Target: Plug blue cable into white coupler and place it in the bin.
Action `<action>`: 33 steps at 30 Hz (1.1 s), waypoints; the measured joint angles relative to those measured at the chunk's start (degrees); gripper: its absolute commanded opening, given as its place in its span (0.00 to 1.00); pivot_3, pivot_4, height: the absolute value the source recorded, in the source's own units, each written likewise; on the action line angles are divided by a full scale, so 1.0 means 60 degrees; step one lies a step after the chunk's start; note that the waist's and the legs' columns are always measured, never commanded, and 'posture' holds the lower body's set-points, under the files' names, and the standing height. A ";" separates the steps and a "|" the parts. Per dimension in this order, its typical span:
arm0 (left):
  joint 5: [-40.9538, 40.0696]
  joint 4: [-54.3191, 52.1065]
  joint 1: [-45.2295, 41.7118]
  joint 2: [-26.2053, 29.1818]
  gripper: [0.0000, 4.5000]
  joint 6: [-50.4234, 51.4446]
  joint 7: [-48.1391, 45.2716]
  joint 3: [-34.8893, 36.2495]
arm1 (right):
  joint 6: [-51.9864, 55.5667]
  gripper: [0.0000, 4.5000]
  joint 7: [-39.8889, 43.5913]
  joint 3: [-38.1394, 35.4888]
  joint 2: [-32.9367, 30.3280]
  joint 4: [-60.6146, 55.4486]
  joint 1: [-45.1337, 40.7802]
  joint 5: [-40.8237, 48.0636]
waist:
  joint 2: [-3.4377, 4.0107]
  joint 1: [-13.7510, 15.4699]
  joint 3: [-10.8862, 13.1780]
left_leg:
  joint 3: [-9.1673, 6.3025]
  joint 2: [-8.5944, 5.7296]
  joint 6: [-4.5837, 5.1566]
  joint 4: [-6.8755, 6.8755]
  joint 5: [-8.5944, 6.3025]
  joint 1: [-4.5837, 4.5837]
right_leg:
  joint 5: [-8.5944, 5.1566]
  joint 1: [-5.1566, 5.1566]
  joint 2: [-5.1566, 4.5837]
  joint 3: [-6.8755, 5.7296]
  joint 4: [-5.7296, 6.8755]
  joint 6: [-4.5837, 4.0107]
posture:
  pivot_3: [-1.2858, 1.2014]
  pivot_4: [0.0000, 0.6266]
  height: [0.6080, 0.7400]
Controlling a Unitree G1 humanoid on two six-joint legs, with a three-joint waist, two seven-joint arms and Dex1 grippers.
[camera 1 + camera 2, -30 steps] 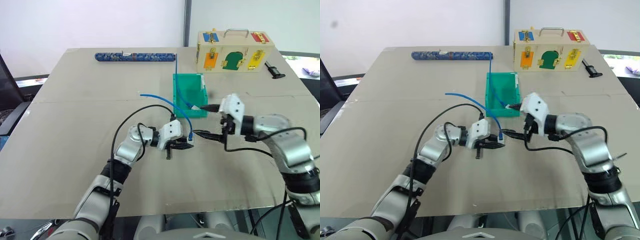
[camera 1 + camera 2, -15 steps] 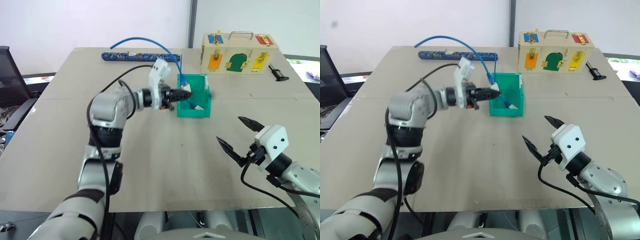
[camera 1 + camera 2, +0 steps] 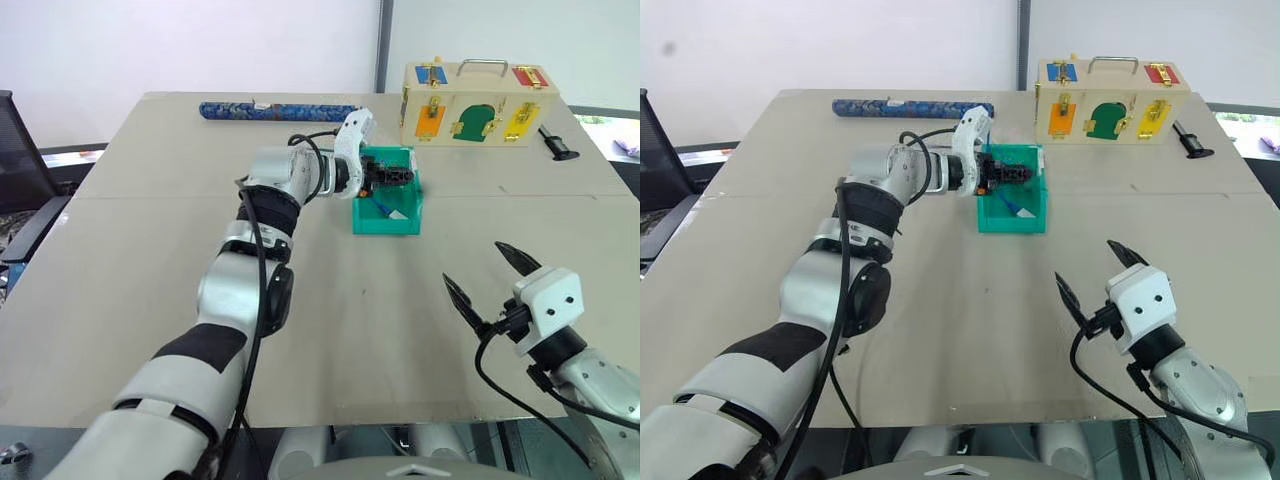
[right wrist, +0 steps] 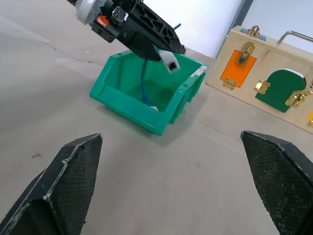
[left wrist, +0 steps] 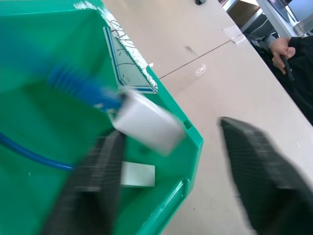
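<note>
Patterned tube (image 3: 275, 111): lies along the far left part of the table (image 3: 130, 300), well apart from everything else.
Left gripper (image 3: 395, 177): reached out over the bin's open top, its fingers (image 5: 254, 166) spread wide with nothing clamped between them.
White coupler (image 5: 146, 122): in the air just beside the left gripper's fingers, above the bin's inside; in the right wrist view it sits at the tip of those fingers (image 4: 170, 62).
Blue cable (image 5: 80, 88): plugged into the white coupler; the rest of the cord runs down into the bin.
Bin (image 3: 385, 222): teal, standing mid-table, right of the left arm and near side of the cream box.
Cream box (image 3: 477, 104): far right of the table, with coloured latches and a handle on top.
Right gripper (image 3: 490, 285): low at the near right, well apart from the bin, jaws spread wide and empty.
</note>
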 measured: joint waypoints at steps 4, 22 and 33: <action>-0.0289 -0.1864 0.0714 0.0797 0.99 0.1219 -0.0214 -0.0013 | -0.0011 1.00 0.0014 -0.0048 -0.0005 -0.0043 0.0090 0.0062 | 0.0009 -0.0070 0.0007 | -0.0014 0.0010 0.0000 -0.0011 0.0000 0.0013 | 0.0003 -0.0003 0.0001 0.0012 0.0010 -0.0007 | 0.52 0.24 1.00; -0.1496 -1.0081 0.8422 0.3831 0.99 -0.2241 -0.3066 -0.0028 | -0.0434 1.00 0.1437 -0.1437 -0.1031 0.1173 0.0007 0.1605 | 0.0017 0.0045 0.0009 | 0.0010 0.0030 -0.0004 -0.0031 0.0002 0.0037 | -0.0002 0.0003 -0.0022 0.0052 0.0000 -0.0070 | 0.52 0.24 1.00; -0.0883 -1.0062 1.1651 0.4830 0.99 -0.5684 -0.4041 0.0513 | -0.1253 1.00 0.2410 -0.2685 -0.1486 0.1784 0.1666 0.1833 | 0.0018 0.0085 0.0009 | 0.0053 0.0056 0.0000 -0.0041 0.0001 0.0052 | -0.0024 0.0004 -0.0027 0.0069 -0.0006 -0.0038 | 0.52 0.24 1.00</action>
